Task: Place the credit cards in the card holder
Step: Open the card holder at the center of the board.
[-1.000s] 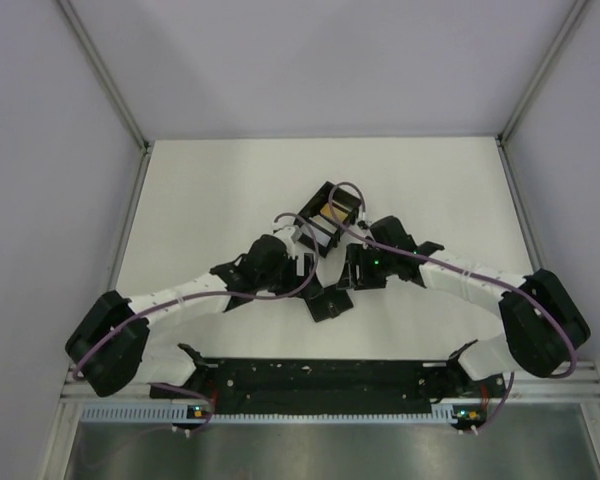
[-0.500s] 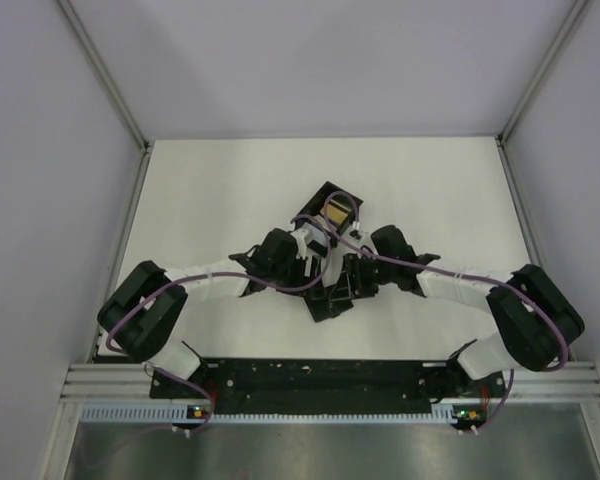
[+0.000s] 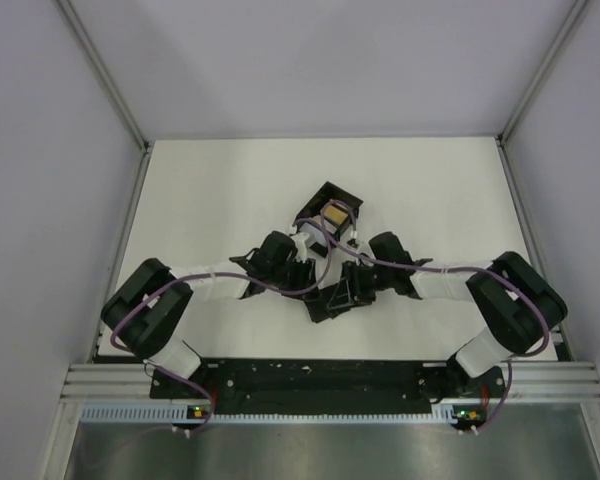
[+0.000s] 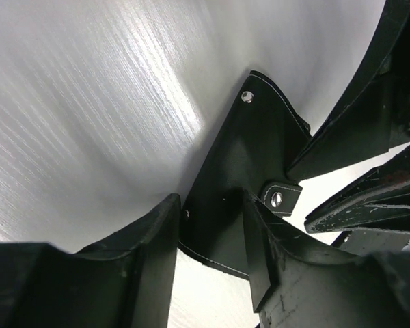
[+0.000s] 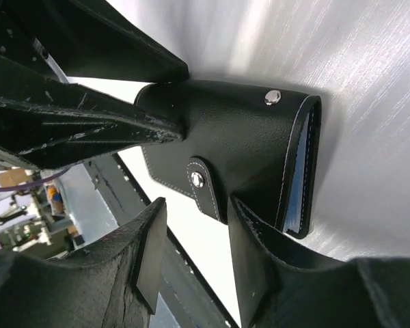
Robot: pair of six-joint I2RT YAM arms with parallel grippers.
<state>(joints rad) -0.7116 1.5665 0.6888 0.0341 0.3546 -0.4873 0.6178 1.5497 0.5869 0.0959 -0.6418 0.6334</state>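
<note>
The card holder (image 3: pixel 325 306) is a flat black leather case with stitching and snap studs, lying on the white table between both grippers. In the right wrist view the holder (image 5: pixel 239 137) shows its snap tab (image 5: pixel 198 181) and blue card edges (image 5: pixel 297 188) in its open side. My right gripper (image 5: pixel 195 256) is open, with one finger against the holder's edge. My left gripper (image 4: pixel 212 236) is open and straddles a corner of the holder (image 4: pixel 242 171). In the top view the left gripper (image 3: pixel 315 278) and right gripper (image 3: pixel 348 285) meet over the holder. No loose cards show.
A larger open black box (image 3: pixel 315 203) with a gold patch inside stands just behind the grippers. Purple cables loop over both wrists. White walls close in the table on three sides. The arm bases and a black rail run along the near edge.
Both arms have drawn inward and down onto the card holder. The left arm folded in from the left and the right elbow pulled closer. The holder has stayed in place.
</note>
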